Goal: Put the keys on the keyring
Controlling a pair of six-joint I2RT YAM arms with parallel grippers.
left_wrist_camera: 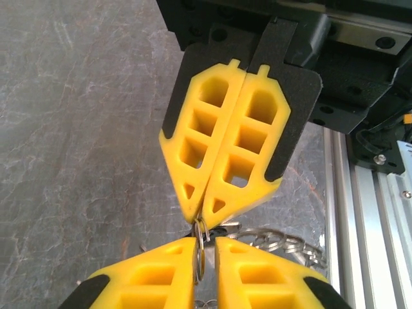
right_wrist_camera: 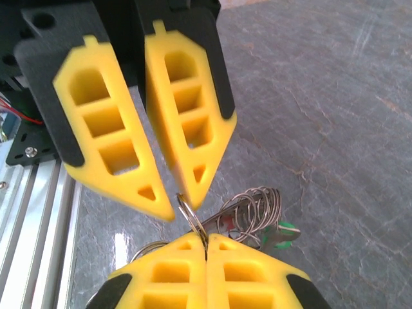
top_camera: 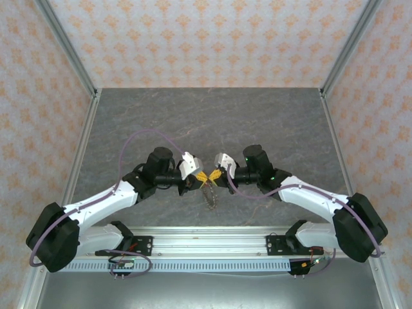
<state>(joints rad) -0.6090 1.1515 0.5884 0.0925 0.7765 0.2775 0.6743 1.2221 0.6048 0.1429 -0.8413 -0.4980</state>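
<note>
The keyring (right_wrist_camera: 192, 215) is a thin metal split ring held edge-on between the two grippers above the table. My right gripper (right_wrist_camera: 206, 239) is shut on its lower part. My left gripper (left_wrist_camera: 205, 241) stands slightly open around the keyring (left_wrist_camera: 201, 250), which rests against its left finger with a gap to the other. A bunch of further rings (right_wrist_camera: 257, 209) hangs from it. It carries a green-headed key (right_wrist_camera: 283, 232) and a red-headed one (right_wrist_camera: 226, 222). From above, the left gripper (top_camera: 201, 175) and right gripper (top_camera: 217, 173) meet tip to tip, with the bunch (top_camera: 209, 193) dangling below.
The grey stone-patterned tabletop (top_camera: 206, 122) lies beyond the grippers. The aluminium rail (top_camera: 206, 241) with both arm bases runs along the near edge. Patterned walls and metal posts close in the left, right and back.
</note>
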